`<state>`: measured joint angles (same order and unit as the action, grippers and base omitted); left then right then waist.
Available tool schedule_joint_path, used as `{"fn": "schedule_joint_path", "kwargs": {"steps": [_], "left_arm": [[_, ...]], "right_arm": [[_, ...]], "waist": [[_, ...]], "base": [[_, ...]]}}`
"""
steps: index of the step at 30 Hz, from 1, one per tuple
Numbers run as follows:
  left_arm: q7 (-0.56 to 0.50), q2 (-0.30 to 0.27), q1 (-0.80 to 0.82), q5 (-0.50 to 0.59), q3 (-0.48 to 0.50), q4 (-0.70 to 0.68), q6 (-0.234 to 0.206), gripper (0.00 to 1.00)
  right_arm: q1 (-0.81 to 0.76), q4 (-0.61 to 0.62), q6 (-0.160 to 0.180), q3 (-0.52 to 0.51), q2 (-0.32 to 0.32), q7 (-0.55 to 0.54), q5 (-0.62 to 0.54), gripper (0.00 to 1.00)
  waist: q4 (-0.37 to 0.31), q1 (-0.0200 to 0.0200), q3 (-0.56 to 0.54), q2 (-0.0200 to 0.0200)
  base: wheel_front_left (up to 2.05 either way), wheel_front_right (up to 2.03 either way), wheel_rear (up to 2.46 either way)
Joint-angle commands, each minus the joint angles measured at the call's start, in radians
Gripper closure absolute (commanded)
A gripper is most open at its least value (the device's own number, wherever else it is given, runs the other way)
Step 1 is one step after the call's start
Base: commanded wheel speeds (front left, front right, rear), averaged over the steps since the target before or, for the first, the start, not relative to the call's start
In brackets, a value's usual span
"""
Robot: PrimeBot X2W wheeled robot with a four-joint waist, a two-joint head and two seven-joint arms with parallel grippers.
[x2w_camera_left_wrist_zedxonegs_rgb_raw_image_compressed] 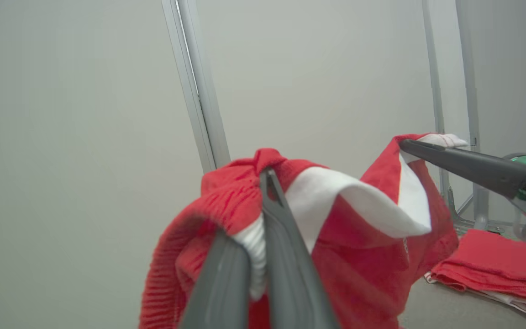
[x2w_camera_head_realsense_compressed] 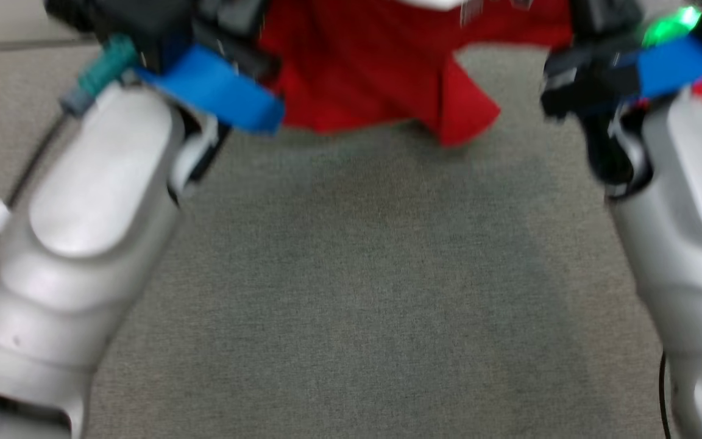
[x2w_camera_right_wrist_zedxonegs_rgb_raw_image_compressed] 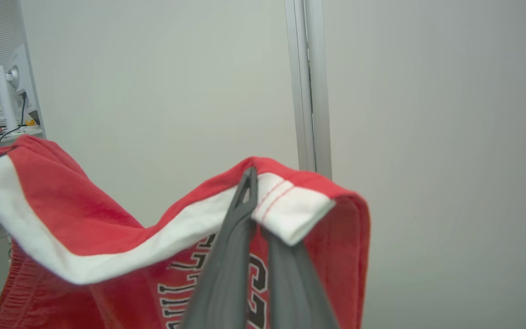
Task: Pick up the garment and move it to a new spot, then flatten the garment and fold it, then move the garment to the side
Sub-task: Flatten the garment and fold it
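At ten o'clock the left gripper [x2w_camera_left_wrist_zedxonegs_rgb_raw_image_compressed: 266, 176] pinches a white-trimmed edge of the red garment [x2w_camera_left_wrist_zedxonegs_rgb_raw_image_compressed: 363, 256]. The garment hangs at twelve over grey carpet [x2w_camera_head_realsense_compressed: 363, 274]. At two o'clock the right gripper [x2w_camera_right_wrist_zedxonegs_rgb_raw_image_compressed: 249, 176] clamps its white hem.

Office, grey carpet [x2w_camera_head_realsense_compressed: 351, 274], pale partition wall [x2w_camera_right_wrist_zedxonegs_rgb_raw_image_compressed: 153, 68], desk monitor [x2w_camera_right_wrist_zedxonegs_rgb_raw_image_compressed: 16, 77]
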<state>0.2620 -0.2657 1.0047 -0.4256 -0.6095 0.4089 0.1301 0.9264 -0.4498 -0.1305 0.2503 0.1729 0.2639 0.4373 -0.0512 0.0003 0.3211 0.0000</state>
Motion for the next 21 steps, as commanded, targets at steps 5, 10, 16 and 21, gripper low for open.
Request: {"fn": "schedule_joint_path", "kwargs": {"steps": [5, 10, 16, 21], "left_arm": [[0.003, 0.001, 0.288, -0.051, -0.034, 0.071, 0.0, 1.0], [0.003, 0.003, 0.446, -0.075, -0.053, 0.108, 0.0, 1.0], [0.003, 0.003, 0.413, -0.09, -0.056, 0.101, 0.0, 1.0], [0.003, -0.001, 0.245, -0.078, -0.048, 0.054, 0.0, 1.0]], "right_arm": [[0.284, -0.113, -0.001, -0.019, -0.002, 0.0, 0.057, 1.0], [0.45, -0.198, -0.001, -0.041, -0.004, 0.0, 0.088, 1.0], [0.434, -0.234, -0.001, -0.009, -0.01, 0.0, 0.114, 1.0], [0.281, -0.179, -0.001, 0.024, -0.006, 0.0, 0.122, 1.0]], "waist": [[-0.024, -0.0003, 0.152, 0.0], [-0.029, -0.0003, 0.198, 0.0], [-0.028, -0.0003, 0.207, 0.0], [-0.019, -0.0003, 0.185, 0.0]], "base": [[0.0, 0.0, 0.0], [0.0, 0.0, 0.0], [0.0, 0.0, 0.0], [0.0, 0.0, 0.0]]}}
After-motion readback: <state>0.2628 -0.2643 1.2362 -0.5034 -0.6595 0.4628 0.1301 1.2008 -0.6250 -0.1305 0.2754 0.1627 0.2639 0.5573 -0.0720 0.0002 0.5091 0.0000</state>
